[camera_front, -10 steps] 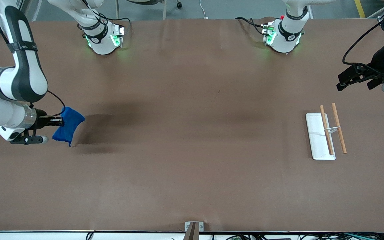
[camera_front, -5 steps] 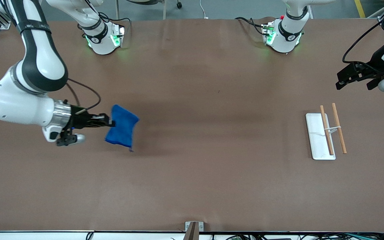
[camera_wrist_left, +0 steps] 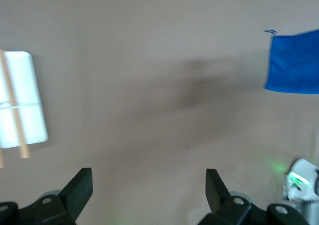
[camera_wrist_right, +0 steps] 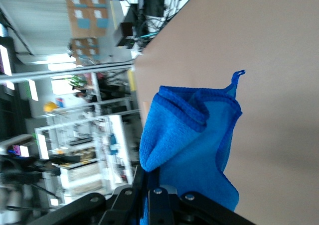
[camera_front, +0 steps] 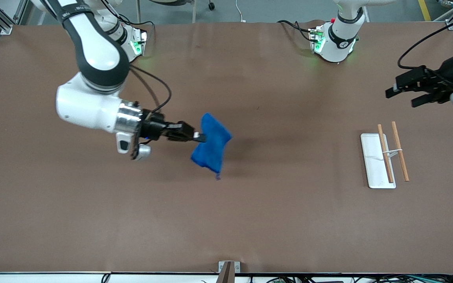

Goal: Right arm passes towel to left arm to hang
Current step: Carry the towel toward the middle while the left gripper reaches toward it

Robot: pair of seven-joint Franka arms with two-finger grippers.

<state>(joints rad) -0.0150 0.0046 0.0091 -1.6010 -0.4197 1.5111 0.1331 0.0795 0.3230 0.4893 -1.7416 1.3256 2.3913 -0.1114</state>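
Pickup done | my right gripper (camera_front: 199,136) clamps bright-blue soft cloth towel (camera_front: 212,147), hanging below it | left gripper (camera_front: 401,94) spread wide, empty | handover, hanging outstanding

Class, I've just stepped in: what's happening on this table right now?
The right arm's claw is shut on a blue towel and holds it in the air over the middle of the table, with the cloth hanging down from the grip. The left arm's claw is open and up over its own end of the table, above a white rack with two wooden rods. No handover has happened yet, and nothing hangs on the rack.
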